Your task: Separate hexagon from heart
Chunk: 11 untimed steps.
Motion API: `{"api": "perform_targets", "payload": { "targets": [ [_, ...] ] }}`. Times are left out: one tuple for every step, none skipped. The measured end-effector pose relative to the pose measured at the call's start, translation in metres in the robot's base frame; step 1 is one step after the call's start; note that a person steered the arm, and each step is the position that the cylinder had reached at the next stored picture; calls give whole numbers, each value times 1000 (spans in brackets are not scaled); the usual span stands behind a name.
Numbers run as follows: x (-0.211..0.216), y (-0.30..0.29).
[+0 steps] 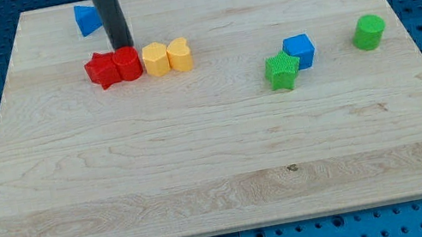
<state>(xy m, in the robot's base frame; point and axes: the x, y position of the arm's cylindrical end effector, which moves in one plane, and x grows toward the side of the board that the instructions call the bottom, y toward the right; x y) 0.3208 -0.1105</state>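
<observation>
Behind the red cylinder [128, 63], my tip [123, 48] is set, likely for splitting the row. Beside it, the yellow hexagon [155, 59] is pressed against the yellow heart [179, 54]. No jaws are fitted.

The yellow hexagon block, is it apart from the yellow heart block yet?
Not apart: the yellow hexagon block touches the yellow heart block.
</observation>
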Motion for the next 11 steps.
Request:
{"api": "perform_targets", "payload": {
  "targets": [
    [-5, 14],
    [-10, 45],
    [-10, 76],
    [2, 101],
    [39, 114],
    [80, 115],
    [109, 105],
    [110, 82],
    [99, 57],
    [59, 49],
    [37, 49]
  ]
}}
